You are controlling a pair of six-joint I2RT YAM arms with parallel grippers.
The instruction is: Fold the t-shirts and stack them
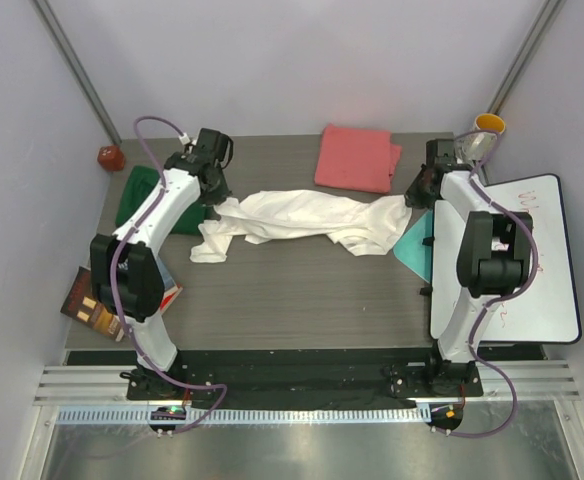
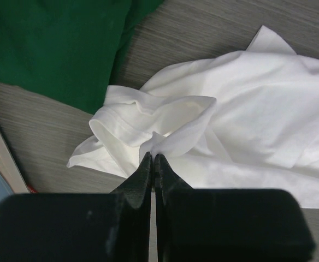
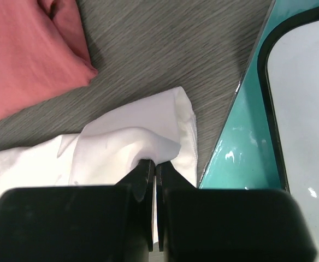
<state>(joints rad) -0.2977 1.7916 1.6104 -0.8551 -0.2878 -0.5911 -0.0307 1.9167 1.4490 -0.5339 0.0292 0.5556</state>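
Left hand has its two dark fingers pressed together on a raised fold of the white t-shirt, near the garment's left end. Right hand is likewise pinched onto a fold at the shirt's opposite end, just beside the teal sheet.

On the grey wood-grain tabletop the white t-shirt is the largest item. It lies strung out crosswise between the two hands, bunched and twisted into a long rumpled band rather than spread flat. The cloth is plain, soft and matte, with deep creases and rolled hems. A loose flap trails toward the near left, and a thicker wad sits near its right end.

The coral-pink t-shirt lies at the far edge of the tabletop, right of centre. It is folded into a neat, roughly square packet, apart from the white one.

The dark green t-shirt sits at the left edge, partly under the left arm, as a flat folded pad. Its near corner comes close to the white cloth, though whether they touch is unclear.
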